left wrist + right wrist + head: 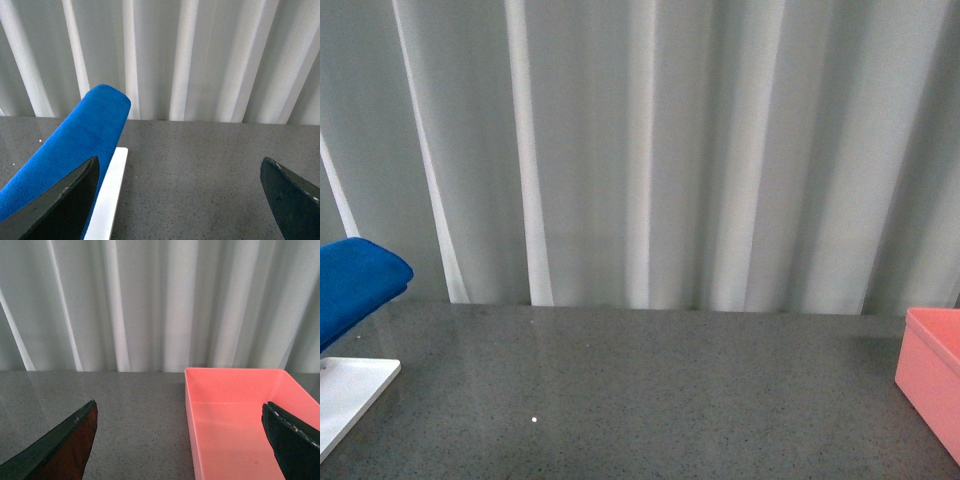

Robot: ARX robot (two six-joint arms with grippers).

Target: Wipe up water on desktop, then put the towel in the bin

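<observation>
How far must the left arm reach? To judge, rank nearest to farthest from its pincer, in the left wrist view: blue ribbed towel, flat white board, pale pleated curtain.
1. Blue ribbed microfibre towel, right beside the left pincer.
2. Flat white board, under the towel; too close to call.
3. Pale pleated curtain, beyond the grey desktop.

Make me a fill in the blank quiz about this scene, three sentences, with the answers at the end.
1. The towel at the left end of the desktop is ___ in colour.
2. The bin at the right end is ___ in colour.
3. The left gripper and the right gripper are both ___, holding nothing.
Missing words: blue; pink; open.
</observation>
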